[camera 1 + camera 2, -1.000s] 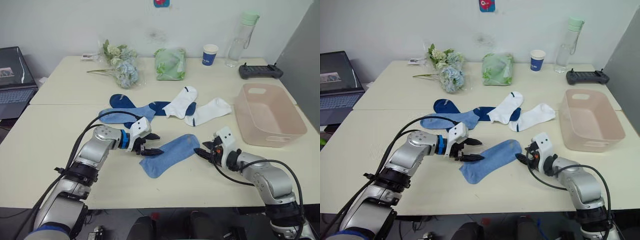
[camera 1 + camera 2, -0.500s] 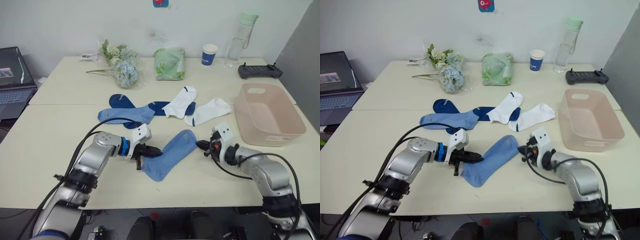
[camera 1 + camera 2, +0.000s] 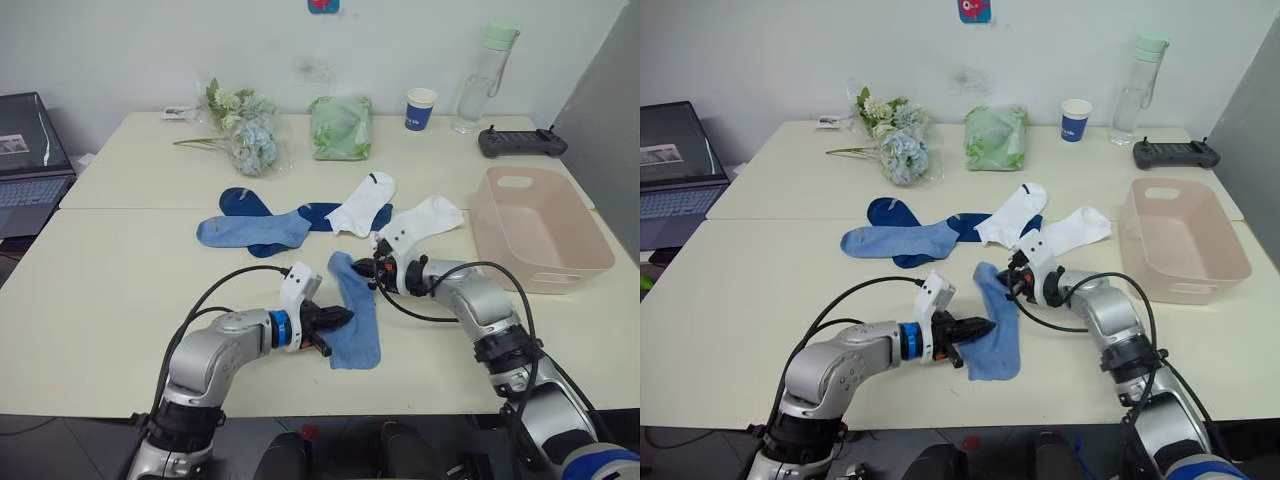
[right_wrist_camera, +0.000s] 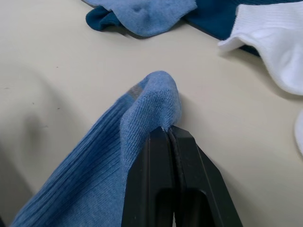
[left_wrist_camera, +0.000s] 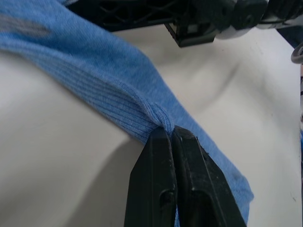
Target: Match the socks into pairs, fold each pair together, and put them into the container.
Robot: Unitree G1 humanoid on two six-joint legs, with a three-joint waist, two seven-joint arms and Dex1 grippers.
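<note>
On the table's bare front, both fingers (image 3: 340, 322) (image 3: 372, 269) clenched on light blue sock (image 3: 356, 318) ends.

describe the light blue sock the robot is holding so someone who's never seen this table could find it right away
Start at the pink container on the table's right side and look left, toward the near edge. The held light blue sock lies there, pinched by the left gripper and right gripper. The other light blue sock lies farther back, ungripped, among navy and white ones.
</note>
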